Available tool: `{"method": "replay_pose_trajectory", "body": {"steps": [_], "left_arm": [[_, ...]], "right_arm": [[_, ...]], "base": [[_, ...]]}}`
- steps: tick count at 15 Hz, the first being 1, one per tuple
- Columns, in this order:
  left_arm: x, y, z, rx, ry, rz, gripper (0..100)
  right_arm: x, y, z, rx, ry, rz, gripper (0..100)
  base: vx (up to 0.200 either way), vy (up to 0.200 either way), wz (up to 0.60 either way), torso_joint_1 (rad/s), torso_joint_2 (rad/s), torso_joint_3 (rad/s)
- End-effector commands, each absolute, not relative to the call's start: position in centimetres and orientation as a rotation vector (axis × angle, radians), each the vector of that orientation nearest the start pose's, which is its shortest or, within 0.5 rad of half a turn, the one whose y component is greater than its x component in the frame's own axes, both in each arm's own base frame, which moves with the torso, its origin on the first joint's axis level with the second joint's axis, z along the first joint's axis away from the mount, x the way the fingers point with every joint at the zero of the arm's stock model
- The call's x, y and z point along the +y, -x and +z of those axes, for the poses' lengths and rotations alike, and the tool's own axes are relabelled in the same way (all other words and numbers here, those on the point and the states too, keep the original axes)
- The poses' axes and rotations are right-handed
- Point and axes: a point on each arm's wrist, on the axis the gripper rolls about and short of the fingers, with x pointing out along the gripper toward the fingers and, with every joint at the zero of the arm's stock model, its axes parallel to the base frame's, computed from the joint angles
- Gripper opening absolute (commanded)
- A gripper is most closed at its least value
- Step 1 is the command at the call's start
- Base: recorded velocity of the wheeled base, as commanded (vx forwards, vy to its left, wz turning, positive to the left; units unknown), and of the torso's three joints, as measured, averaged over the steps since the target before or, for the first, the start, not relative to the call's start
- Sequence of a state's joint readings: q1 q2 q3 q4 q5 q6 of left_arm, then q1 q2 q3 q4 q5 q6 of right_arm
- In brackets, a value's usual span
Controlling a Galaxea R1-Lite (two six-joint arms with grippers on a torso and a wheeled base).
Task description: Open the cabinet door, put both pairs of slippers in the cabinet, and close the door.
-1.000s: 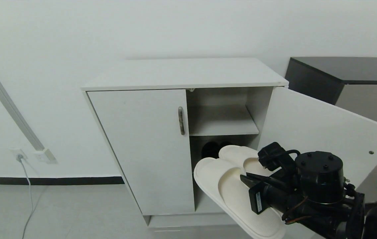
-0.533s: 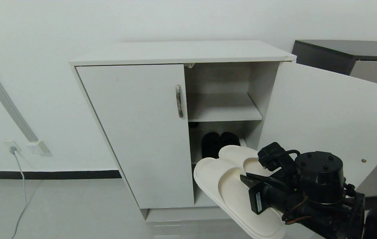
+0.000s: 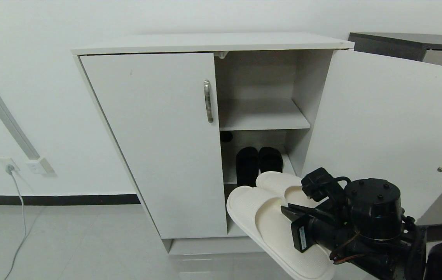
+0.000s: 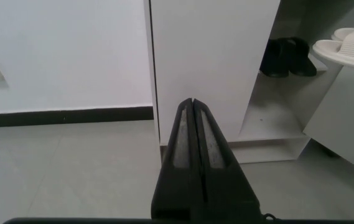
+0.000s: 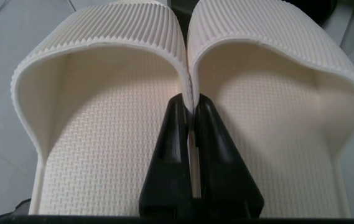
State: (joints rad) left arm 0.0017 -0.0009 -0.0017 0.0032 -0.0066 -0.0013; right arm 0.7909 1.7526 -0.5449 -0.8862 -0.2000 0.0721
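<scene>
The white cabinet point(image 3: 154, 128) stands against the wall with its left door shut and its right door point(image 3: 384, 128) swung wide open. A black pair of slippers point(image 3: 259, 163) rests on the middle shelf inside, also seen as the black slippers point(image 4: 288, 56). My right gripper point(image 3: 294, 208) is shut on the inner edges of a white pair of slippers point(image 3: 271, 221), held side by side in front of the opening, low down. In the right wrist view the fingers point(image 5: 175, 124) pinch the white slippers point(image 5: 102, 130) together. My left gripper point(image 4: 192, 109) is shut and empty, low over the floor before the cabinet.
A silver handle point(image 3: 207, 101) is on the shut left door. The upper shelf point(image 3: 261, 118) is bare. A dark cabinet point(image 3: 407, 42) stands to the right behind the open door. A wall socket and cable point(image 3: 11, 171) sit at the left, with grey tiled floor point(image 3: 69, 241) below.
The whole head view has shifted downward and closer, so the cabinet appears higher and the black slippers show more. The right gripper with the white slippers holds the same place in the picture.
</scene>
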Motion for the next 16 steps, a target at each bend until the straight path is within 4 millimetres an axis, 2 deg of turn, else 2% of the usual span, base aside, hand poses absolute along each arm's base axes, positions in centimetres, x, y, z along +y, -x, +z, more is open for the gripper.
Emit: {"method": "replay_pose_trajectory", "body": {"steps": [1,12,14,16], "left_arm": [[-0.02,2.29,7.56,0.002,0.002,-0.005,0],[-0.02,2.29,7.56,0.002,0.003,-0.005,0],[-0.02,2.29,7.56,0.002,0.003,-0.005,0],[-0.02,2.29,7.56,0.002,0.003,-0.005,0]], "right_arm": [[19.94,-20.21,12.56,0.309,0.087,0.577,0],[19.85,-19.94,12.17,0.292,0.092,0.586,0],[20.01,-19.79,12.05,0.296,0.096,0.593,0],[20.06,-19.78,12.13,0.289,0.092,0.595,0]], "base": [[0.0,0.0,0.0,0.0,0.0,0.0],[0.0,0.0,0.0,0.0,0.0,0.0],[0.0,0.0,-0.6,0.002,0.0,0.002],[0.0,0.0,0.0,0.0,0.0,0.0]]}}
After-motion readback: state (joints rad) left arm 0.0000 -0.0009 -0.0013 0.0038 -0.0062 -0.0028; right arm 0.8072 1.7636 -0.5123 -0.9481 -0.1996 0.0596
